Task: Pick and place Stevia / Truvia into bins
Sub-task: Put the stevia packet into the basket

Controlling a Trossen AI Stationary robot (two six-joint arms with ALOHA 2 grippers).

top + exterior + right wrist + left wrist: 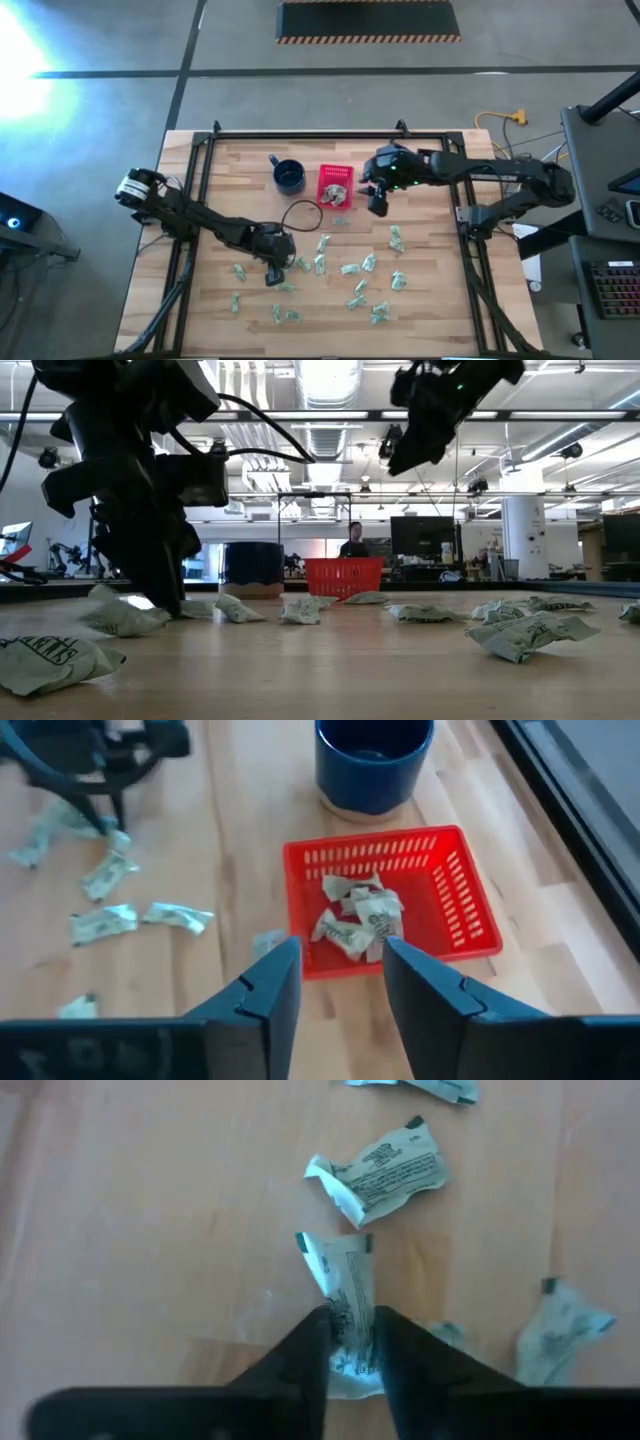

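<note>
Many pale green-and-white sachets (350, 270) lie scattered flat on the wooden table. My left gripper (272, 274) is down at the table among them, shut on one sachet (346, 1275). The red basket (335, 186) stands near the far edge beside a blue mug, with several sachets (355, 915) lying in it. My right gripper (378, 206) hangs raised above the table just right of the basket, open and empty; the right wrist view looks past its fingers (342, 982) into the basket. My left gripper pinches one end of a sachet (350, 1325) between its two fingers (312, 1350), coming from above and pointing down. The rest of the sachet lies flat on the table and sticks out beyond the fingertips.
A dark blue mug (290, 176) stands left of the basket. A black cable on my left arm loops in the air above the table. A black frame borders the table (300, 134). Bare wood shows at the table's left side (200, 280).
</note>
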